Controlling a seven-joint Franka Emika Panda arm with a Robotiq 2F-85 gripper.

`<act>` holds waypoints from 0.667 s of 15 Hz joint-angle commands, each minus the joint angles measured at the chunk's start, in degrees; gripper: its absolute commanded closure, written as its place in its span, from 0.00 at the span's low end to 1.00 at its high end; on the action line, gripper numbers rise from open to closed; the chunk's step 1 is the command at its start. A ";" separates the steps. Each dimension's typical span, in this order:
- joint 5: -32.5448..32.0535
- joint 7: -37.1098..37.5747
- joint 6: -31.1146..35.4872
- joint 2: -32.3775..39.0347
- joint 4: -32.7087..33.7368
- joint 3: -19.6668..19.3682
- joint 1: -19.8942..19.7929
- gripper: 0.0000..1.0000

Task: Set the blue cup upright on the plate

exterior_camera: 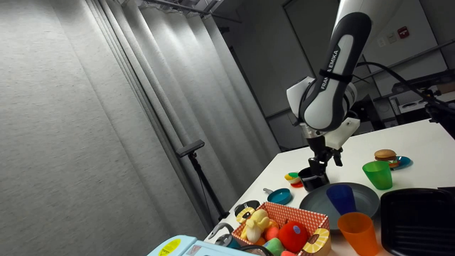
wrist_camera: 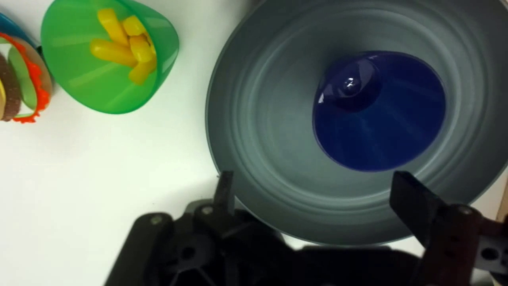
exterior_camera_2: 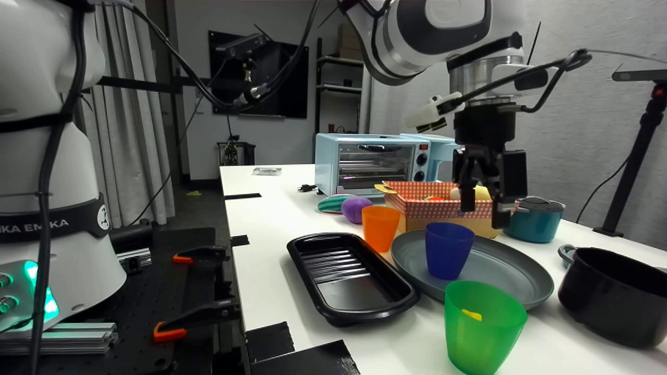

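- The arm (exterior_camera: 339,60) wears smooth, rounded white shells with dark panels; white lettering (exterior_camera: 330,69) reads "FRANKA EMIKA", partly hidden by a black strap (exterior_camera: 335,76).
- The base (exterior_camera_2: 78,276), at the left in an exterior view, is white; its black band (exterior_camera_2: 81,224) shows part of that name and a round emblem (exterior_camera_2: 103,216).
- Green light (exterior_camera_2: 50,304) glows beside a grey connector panel (exterior_camera_2: 21,291).
- Black cables (exterior_camera_2: 47,182) trail over the white shells.
- The gripper (exterior_camera_2: 484,205) is black and angular, with small screw heads (wrist_camera: 156,219).
- Above it sits a silver collar (exterior_camera_2: 471,78).
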 commanded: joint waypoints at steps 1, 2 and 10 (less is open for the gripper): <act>-3.27 3.32 0.76 -6.73 -5.36 -0.90 1.70 0.00; -4.00 3.88 0.87 -8.08 -6.29 -0.77 1.86 0.00; -4.91 4.21 3.14 -17.92 -14.77 2.87 2.31 0.00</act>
